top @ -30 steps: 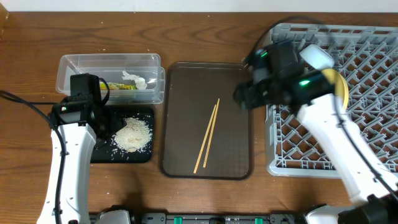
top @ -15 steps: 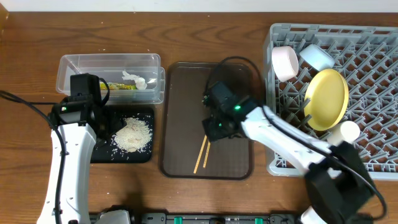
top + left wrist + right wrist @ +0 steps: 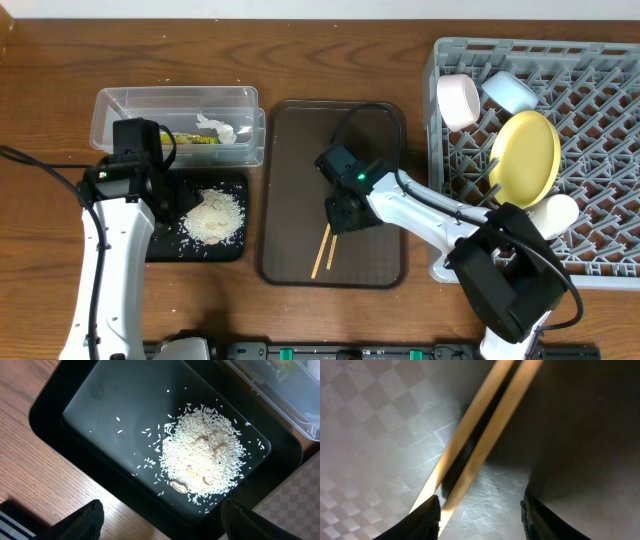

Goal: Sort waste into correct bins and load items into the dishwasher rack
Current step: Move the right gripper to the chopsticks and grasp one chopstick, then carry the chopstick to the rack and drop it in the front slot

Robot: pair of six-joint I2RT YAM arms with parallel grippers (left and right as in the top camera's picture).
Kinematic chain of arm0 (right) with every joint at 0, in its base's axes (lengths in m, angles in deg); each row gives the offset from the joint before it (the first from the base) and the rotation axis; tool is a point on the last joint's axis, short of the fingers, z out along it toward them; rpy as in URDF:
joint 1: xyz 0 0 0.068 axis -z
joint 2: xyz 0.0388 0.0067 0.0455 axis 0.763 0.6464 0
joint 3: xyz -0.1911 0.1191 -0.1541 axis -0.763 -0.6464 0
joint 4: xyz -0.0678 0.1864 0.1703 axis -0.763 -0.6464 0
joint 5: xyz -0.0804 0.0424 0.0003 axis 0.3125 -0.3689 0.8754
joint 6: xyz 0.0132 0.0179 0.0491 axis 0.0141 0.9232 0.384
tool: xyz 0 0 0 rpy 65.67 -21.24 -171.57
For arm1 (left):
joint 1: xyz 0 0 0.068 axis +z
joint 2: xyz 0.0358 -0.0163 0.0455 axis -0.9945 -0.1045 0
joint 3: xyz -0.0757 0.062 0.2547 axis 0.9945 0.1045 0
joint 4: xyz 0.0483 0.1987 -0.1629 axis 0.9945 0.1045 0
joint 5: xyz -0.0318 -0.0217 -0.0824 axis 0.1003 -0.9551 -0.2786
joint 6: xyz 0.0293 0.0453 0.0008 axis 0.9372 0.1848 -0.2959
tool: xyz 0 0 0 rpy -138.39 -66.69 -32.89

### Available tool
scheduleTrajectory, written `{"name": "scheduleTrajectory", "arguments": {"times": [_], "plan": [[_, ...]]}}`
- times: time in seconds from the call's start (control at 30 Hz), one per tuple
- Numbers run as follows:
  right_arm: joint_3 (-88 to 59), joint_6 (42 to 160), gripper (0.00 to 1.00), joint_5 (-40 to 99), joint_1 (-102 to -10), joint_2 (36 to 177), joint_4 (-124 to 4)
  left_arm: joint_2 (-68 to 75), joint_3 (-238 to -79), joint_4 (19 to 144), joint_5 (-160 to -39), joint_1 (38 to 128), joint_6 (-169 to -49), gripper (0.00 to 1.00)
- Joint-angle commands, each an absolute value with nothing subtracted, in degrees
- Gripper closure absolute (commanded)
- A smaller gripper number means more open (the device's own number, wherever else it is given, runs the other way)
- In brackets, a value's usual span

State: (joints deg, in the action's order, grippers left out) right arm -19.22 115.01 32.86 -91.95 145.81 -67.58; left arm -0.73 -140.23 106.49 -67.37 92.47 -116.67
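Wooden chopsticks [image 3: 503,410] lie side by side, only one of them between the jaws of the right gripper [image 3: 481,517], which stand apart, low over the brown tray [image 3: 365,420]. The step in hand seems to be picking that one up for the rack [image 3: 600,90]. Next, the jaws must close on that one stick. The left gripper [image 3: 162,522], jaws also apart, hangs over rice [image 3: 205,460] in the black tray [image 3: 100,405].

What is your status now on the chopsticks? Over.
Right gripper open, low over chopsticks on brown tray, not yet shut. Left gripper open, above rice in black tray. No obstruction seen around chopsticks.
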Motion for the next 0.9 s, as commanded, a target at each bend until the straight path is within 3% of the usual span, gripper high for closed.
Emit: {"name": "scheduleTrajectory", "arguments": {"times": [0.0, 0.43, 0.6, 0.87], "plan": [[-19.62, 118.92, 0.50, 36.62, -92.56, 148.36, -68.98, -0.23, -140.54, 106.71, -67.11, 92.71, -117.22, 0.22], [-19.53, 120.14, 0.88, 41.47, -91.25, 147.97, -71.95, -0.23, -140.54, 106.71, -67.11, 92.71, -117.20, 0.22], [-19.46, 120.12, 0.96, 41.47, -91.25, 146.68, -71.93, -0.23, -140.54, 106.69, -67.11, 92.71, -117.20, 0.22], [-18.89, 117.39, 0.99, 41.49, -89.65, 140.52, -72.69, -0.23, -140.54, 106.71, -67.11, 92.71, -117.20, 0.22]]}}
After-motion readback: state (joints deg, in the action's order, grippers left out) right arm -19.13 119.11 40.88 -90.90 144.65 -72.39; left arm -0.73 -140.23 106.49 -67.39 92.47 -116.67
